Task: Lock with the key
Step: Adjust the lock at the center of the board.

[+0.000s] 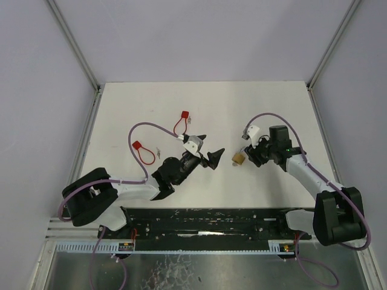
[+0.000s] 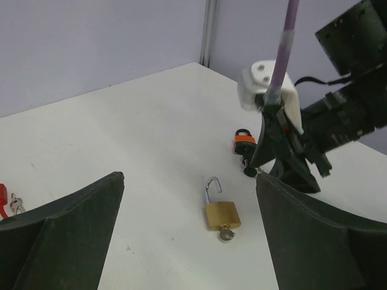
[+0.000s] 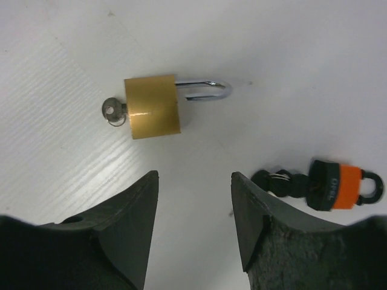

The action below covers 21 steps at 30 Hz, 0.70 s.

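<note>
A brass padlock lies flat on the white table, between my two grippers. Its silver shackle stands open. A small key sticks out of its bottom. My left gripper is open, pointing at the lock from a short distance, with nothing between its fingers. In the right wrist view the padlock and key lie just ahead of my right gripper, which is open and holds nothing. From above, the padlock sits between the left gripper and the right gripper.
An orange and black padlock with black keys lies beside my right fingers. Two red padlocks with keys lie on the left half of the table. Purple walls enclose the table on three sides.
</note>
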{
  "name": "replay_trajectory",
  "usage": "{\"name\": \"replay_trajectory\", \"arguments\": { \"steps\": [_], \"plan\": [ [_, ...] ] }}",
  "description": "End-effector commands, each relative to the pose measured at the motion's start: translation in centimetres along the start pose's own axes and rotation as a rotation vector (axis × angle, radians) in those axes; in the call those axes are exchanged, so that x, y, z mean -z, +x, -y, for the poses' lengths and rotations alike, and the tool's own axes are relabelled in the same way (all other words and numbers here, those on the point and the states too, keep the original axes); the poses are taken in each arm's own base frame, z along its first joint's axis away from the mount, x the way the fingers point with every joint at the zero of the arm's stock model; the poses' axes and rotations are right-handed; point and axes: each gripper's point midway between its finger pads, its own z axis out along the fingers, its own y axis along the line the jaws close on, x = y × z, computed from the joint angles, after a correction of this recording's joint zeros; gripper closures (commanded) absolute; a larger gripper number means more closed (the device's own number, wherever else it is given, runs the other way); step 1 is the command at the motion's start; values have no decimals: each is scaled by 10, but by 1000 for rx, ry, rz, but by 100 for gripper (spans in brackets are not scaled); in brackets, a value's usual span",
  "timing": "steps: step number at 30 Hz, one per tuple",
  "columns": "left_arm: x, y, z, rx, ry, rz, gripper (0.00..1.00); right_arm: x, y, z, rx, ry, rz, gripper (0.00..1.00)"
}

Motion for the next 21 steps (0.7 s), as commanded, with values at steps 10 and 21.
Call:
{"name": "replay_trajectory", "arguments": {
  "steps": [10,21],
  "plan": [
    [6,-33,2,13,21,129,11,21,-44,23,883,-372,328,22],
    [8,-35,3,14,27,139,11,-37,-57,50,1045,-547,425,36]
  ]
}}
